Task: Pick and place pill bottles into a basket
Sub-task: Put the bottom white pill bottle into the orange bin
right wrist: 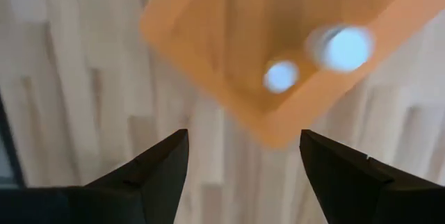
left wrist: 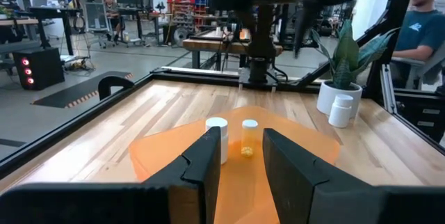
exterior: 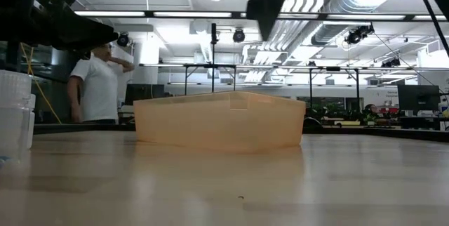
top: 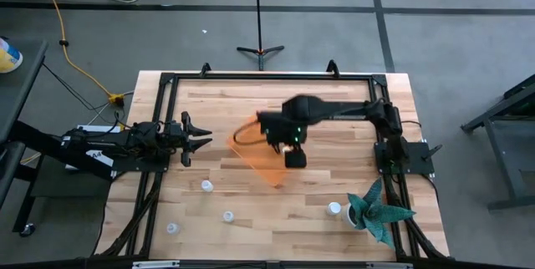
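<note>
The orange basket (top: 257, 159) sits on the table's middle. Two pill bottles stand inside it, showing in the left wrist view (left wrist: 217, 135) (left wrist: 249, 132) and as white caps in the right wrist view (right wrist: 281, 76) (right wrist: 344, 49). More bottles stand on the table toward the near edge (top: 206, 186) (top: 227, 216) (top: 172, 228), and one stands by the plant (top: 334, 209). My right gripper (right wrist: 243, 161) is open and empty, above the basket's right part (top: 292, 154), pointing down. My left gripper (top: 201, 139) is open and empty, left of the basket, pointing toward it (left wrist: 240, 161).
A teal-green plant in a white pot (top: 378, 212) stands at the near right corner. A black frame (top: 267, 77) runs around the table top. In the low view a bottle (exterior: 14, 117) stands close at the left. People show in the room beyond the table.
</note>
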Robot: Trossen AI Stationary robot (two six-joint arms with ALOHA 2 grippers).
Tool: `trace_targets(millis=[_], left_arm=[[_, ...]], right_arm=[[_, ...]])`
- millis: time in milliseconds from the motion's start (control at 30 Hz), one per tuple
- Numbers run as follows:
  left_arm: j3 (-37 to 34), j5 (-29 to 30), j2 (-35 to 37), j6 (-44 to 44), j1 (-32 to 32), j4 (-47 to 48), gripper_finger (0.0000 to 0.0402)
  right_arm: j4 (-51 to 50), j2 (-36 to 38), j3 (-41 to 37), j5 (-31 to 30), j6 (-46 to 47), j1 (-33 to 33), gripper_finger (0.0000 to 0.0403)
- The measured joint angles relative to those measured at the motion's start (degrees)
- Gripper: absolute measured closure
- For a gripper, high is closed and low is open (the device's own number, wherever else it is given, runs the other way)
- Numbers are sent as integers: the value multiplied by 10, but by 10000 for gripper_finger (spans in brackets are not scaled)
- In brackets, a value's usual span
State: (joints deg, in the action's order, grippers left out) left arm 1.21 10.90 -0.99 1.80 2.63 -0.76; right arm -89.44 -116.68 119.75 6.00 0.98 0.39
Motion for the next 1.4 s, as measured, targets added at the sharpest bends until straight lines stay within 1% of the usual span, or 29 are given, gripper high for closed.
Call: trace_targets(millis=[167, 233, 400, 500, 600, 700, 900, 1000, 1200, 1400], left_arm=[[0, 0, 0, 2, 0, 0, 259], [0, -3, 0, 1, 0, 0, 259], [0, -8, 0, 1, 0, 0, 259], [0, -9, 0, 1, 0, 0, 259], [0, -9, 0, 1, 0, 0, 259], [0, -9, 0, 1, 0, 0, 259], [0, -9, 0, 2, 0, 0, 259], [0, -9, 0, 2, 0, 1, 259], [0, -9, 0, 2, 0, 0, 259], [0, -9, 0, 2, 0, 1, 259]], right_arm=[[-5, 0, -15, 19, 74, 68, 137], [-5, 0, -29, 38, 102, 93, 137], [-4, 0, -80, 89, 165, 143, 137], [-2, 0, -122, 90, 193, 168, 137], [2, 0, -161, 83, 231, 186, 137], [13, 0, -198, 97, 277, 196, 137], [42, 0, -262, 156, 347, 217, 137], [55, 0, -284, 181, 363, 226, 136], [80, 0, -310, 177, 367, 230, 136], [102, 0, -320, 136, 364, 230, 136]])
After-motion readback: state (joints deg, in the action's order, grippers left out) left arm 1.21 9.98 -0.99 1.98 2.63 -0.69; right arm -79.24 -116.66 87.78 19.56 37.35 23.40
